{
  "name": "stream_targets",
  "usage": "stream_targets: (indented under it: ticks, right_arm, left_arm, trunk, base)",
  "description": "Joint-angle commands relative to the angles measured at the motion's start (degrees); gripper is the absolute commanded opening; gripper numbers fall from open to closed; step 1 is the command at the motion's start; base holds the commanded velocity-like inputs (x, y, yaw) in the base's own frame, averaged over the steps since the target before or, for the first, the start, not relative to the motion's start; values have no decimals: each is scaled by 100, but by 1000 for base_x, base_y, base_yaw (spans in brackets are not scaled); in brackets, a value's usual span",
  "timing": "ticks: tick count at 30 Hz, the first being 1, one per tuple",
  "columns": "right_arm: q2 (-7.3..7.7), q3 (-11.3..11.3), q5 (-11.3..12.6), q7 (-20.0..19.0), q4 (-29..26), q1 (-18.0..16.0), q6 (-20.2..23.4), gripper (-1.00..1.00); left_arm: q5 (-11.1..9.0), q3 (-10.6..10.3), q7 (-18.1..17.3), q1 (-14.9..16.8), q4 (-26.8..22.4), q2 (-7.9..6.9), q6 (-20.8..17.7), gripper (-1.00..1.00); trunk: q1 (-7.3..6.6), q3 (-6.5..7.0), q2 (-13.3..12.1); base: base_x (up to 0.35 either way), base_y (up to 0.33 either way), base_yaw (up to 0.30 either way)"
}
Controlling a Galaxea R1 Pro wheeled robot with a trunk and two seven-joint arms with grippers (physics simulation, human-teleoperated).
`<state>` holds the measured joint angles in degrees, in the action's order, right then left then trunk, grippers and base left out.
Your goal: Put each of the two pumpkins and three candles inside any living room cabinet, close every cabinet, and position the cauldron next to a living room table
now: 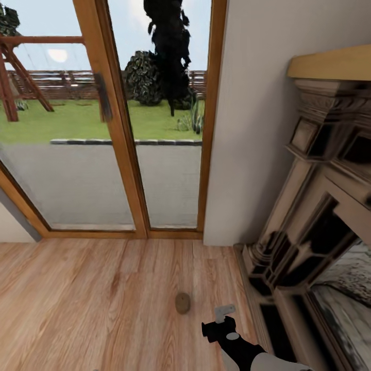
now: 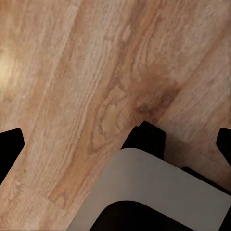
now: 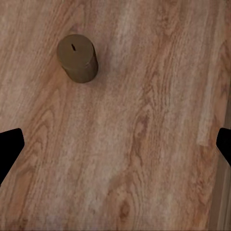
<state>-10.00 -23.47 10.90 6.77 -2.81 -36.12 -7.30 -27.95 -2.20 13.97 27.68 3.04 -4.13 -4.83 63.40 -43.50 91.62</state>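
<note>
1. Candle: one short grey-brown cylinder stands upright on the wooden floor, near the fireplace surround and in front of the glazed patio doors. The right wrist view shows its flat top with a small wick mark. Nothing touches it.
2. Right gripper: it hangs above the floor, near the candle on the fireplace side and clear of it. In the right wrist view the two dark fingers sit at opposite edges with bare floor between them, so they are spread wide apart and hold nothing. The candle lies off their centre line.
3. Left gripper: its fingers are likewise spread and empty over bare floor, with part of the robot's own body beneath.
4. Step in hand, as judged: pick up this candle for stowing in a cabinet.
5. Recommended method: shift the right gripper sideways until the candle is centred between the fingers, descend vertically, and close at mid-height of the cylinder, not at the rim.
6. Risk: a low, off-centre approach could tip or roll the candle; the fireplace base limits room on that side.
</note>
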Motion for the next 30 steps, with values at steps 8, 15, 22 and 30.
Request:
stream_targets:
  ticks: [8, 15, 22, 30]
  right_arm:
    - [0, 0, 0, 0, 0, 0, -4, 100]
    - [0, 0, 0, -27, -3, 0, -17, 100]
    - [0, 0, 3, -35, -9, 0, -17, 100]
    - [0, 0, 8, -35, -9, 0, -17, 100]
  left_arm:
    - [0, 0, 0, 0, -1, 0, 0, 100]
    - [0, 0, 0, 0, -2, 0, 0, 100]
    - [0, 0, 0, 0, -2, 0, 0, 100]
    - [0, 0, 0, 0, 1, 0, 0, 100]
  trunk:
    - [0, 0, 0]
    - [0, 0, 0]
    - [0, 0, 0]
    - [0, 0, 0]
  base:
    - [330, 0, 0]
    - [330, 0, 0]
    - [330, 0, 0]
    - [328, 0, 0]
